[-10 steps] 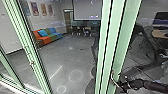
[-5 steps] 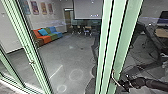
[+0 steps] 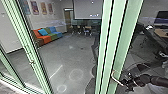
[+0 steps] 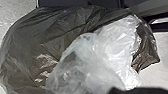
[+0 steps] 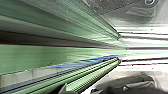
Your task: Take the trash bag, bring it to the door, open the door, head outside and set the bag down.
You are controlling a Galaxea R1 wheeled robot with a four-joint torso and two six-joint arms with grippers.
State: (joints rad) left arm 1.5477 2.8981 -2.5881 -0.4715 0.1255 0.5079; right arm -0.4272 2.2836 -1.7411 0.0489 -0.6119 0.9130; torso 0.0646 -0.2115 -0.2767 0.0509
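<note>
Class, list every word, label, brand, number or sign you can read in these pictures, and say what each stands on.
Readable text: none.
Wall pictures: too small to read.
Bright marks on the pale screen: too small to tell whether they are writing.
Trash bag: no lettering I can make out.

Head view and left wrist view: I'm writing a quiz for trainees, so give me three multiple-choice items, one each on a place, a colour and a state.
1. Where does the sofa appear relative to the screen in the head view?
A) Left
B) Right
C) Directly beneath

2. What colour is the door frame?
A) Red
B) Black
C) Pale green

3. How is the trash bag's plastic?
A) Neatly folded flat
B) Bulging and creased
C) Rolled tight

1 A: the sofa lies left of the screen.
2 C: its uprights are pale green.
3 B: the dark plastic swells out, with wrinkles.
</note>
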